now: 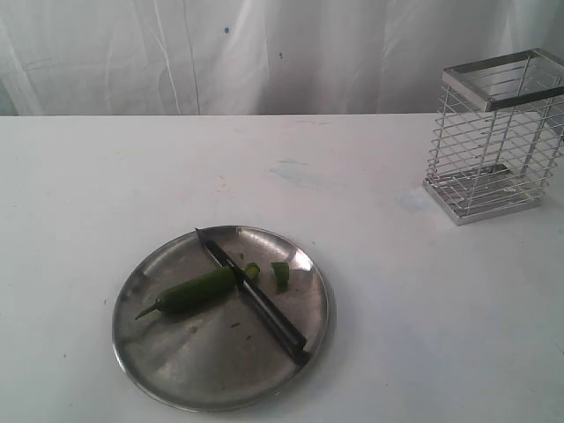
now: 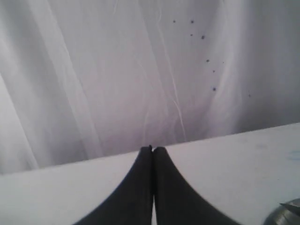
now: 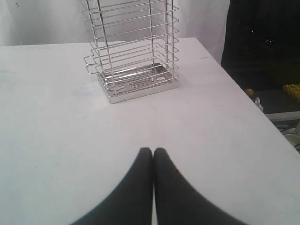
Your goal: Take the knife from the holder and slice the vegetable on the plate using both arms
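Observation:
The steel plate [image 1: 176, 370] sits on the white table at the front left. On it lies the green vegetable [image 1: 192, 291], stem toward the left, with two cut green pieces [image 1: 280, 273] beside its blunt end. The dark knife [image 1: 251, 295] rests diagonally across the plate, tip toward the back. The chrome wire holder [image 1: 495, 132] stands at the back right and holds nothing; it also shows in the right wrist view as the holder [image 3: 133, 51]. My left gripper [image 2: 153, 150] is shut on nothing above bare table. My right gripper [image 3: 153, 151] is shut on nothing, short of the holder. Neither arm shows in the exterior view.
A white curtain [image 1: 264, 53] hangs behind the table. The table's right edge [image 3: 243, 89] runs close beside the holder, with dark floor and clutter beyond it. A sliver of the plate's rim [image 2: 286, 215] shows in the left wrist view.

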Controlling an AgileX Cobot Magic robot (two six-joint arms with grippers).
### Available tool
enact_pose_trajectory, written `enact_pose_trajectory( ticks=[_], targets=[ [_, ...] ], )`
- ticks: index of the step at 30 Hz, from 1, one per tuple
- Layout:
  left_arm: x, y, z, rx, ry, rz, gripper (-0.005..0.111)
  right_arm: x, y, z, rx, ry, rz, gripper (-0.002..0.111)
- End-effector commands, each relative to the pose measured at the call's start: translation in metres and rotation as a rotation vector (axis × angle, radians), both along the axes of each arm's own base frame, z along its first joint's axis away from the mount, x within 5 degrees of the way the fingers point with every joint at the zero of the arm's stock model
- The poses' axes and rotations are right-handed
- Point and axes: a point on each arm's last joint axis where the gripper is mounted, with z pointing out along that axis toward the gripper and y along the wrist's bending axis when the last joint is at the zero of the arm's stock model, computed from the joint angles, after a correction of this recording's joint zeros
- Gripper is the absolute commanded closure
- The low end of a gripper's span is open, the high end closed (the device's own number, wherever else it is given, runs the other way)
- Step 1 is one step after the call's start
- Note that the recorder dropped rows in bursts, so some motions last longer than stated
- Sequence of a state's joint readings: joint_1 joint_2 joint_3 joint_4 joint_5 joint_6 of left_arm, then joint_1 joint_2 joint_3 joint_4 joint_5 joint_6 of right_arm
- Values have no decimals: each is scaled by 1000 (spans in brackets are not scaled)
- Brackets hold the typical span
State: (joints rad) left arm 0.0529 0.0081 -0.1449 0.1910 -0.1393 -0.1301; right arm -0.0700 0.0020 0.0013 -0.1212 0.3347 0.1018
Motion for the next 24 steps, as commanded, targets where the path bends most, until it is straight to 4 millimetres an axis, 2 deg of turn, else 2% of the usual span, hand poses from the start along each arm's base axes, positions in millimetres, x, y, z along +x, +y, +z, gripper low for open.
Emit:
enact_pose_trajectory(
  ticks=[1,3,5,6,12,15,24],
  targets=[
    [7,-1,-49,-245,183,-38,107,0,0,1,-22,-1,7,108],
    [7,-2,-64,-312,298,-31,107,0,0,1,-22,-1,7,108],
    [1,-2,-84,-329,528,0,107,0,0,1,-22,-1,7,108],
    [0,-2,-87,-319,556,4,107,0,0,0,-22,1,7,108],
    [4,1,-76,-217,436,11,107,0,0,1,-22,-1,7,108],
    [1,3,-84,-210,522,36,107,0,0,1,-22,-1,7,108],
    [2,3,-81,-122,496,25,107,0,0,1,-22,-1,7,108]
  ],
)
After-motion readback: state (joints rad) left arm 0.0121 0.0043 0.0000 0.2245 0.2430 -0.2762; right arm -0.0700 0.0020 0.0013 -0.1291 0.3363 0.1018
